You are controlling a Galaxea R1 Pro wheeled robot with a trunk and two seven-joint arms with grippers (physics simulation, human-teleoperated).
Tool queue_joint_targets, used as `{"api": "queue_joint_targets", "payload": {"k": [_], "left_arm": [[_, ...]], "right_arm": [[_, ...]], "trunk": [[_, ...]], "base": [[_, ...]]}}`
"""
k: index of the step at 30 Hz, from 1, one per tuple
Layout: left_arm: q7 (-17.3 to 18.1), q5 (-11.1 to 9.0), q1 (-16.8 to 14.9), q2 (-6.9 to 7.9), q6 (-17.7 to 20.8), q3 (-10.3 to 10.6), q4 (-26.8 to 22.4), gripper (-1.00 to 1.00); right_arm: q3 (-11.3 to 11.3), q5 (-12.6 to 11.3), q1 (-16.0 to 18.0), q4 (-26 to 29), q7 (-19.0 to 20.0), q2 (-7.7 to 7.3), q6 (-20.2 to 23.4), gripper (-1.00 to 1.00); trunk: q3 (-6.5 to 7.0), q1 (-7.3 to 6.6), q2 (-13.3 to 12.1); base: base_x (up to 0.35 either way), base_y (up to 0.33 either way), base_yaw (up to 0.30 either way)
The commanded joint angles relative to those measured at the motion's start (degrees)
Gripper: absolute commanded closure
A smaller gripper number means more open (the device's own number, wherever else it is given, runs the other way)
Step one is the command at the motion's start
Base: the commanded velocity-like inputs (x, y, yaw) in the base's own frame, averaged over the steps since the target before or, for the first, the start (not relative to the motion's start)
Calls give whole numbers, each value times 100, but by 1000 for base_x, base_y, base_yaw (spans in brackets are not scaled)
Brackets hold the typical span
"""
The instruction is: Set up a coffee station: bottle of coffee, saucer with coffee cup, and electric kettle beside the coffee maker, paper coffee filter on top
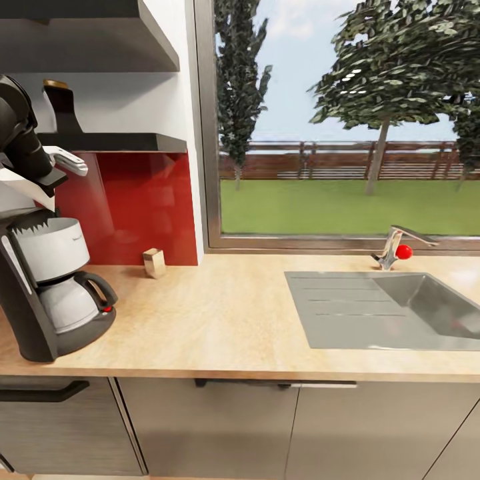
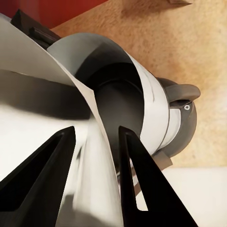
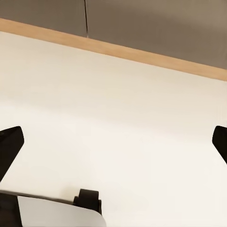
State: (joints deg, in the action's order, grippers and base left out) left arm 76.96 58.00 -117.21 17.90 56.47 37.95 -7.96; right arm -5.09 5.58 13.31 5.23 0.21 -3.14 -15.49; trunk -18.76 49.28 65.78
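While the left claw [image 2: 97, 142] hovers (parted), coffee maker [image 1: 53, 293] below.

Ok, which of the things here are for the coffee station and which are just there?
For the job: coffee maker, bottle of coffee on the kitchen shelf, paper coffee filter, kitchen countertop.
Just there: sink, tap.
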Motion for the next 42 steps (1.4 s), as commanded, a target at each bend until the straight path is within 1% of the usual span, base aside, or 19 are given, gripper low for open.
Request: {"api": "queue_joint_targets", "payload": {"k": [1,3,5,8,13,19,22,24,29,31,35,42], "left_arm": [[47,62,-2,3,46,-21,-13,100],[47,62,-3,3,45,-22,-13,100],[47,62,0,3,45,-23,-13,100],[47,62,0,3,46,-24,-13,100],[47,62,-2,3,46,-24,-13,100],[47,62,-3,3,43,-24,-13,100],[47,62,-3,3,44,-24,-13,100],[47,62,-3,3,44,-24,-10,100],[47,62,-3,3,43,-24,-7,100],[47,62,-1,3,45,-24,-5,100],[47,62,1,16,43,-24,-4,100],[47,62,-3,35,44,-25,-4,100]], "right_arm": [[-36,14,5,-5,-4,-3,-15,-100],[-36,14,5,-5,-4,-3,-15,-100],[-36,14,5,-5,-4,-3,-15,-100],[-36,14,5,-5,-4,-3,-15,-100],[-36,14,5,-5,-4,-3,-15,-100],[-36,16,5,-5,-4,-3,-15,-100],[-36,17,5,-5,-4,-3,-15,-100],[-36,18,5,-5,-4,-3,-14,-100],[-36,21,5,-5,-4,-3,-15,-100],[-36,20,5,-5,-4,-3,-15,-100],[-36,19,5,-5,-4,-3,-15,-100],[-36,18,5,-5,-4,-3,-15,-100]], "trunk": [[-25,23,46],[-61,67,126],[-61,67,126],[-115,132,246],[-115,132,246],[-223,264,487],[-223,264,487],[-259,308,567],[-259,308,567],[-295,352,647],[-295,352,647],[-420,506,928]], "base": [[0,0,0],[0,0,0],[0,0,0],[0,0,0],[0,0,0],[0,0,0],[0,0,0],[0,0,0],[0,0,0],[0,0,0],[0,0,0],[0,0,0]]}}
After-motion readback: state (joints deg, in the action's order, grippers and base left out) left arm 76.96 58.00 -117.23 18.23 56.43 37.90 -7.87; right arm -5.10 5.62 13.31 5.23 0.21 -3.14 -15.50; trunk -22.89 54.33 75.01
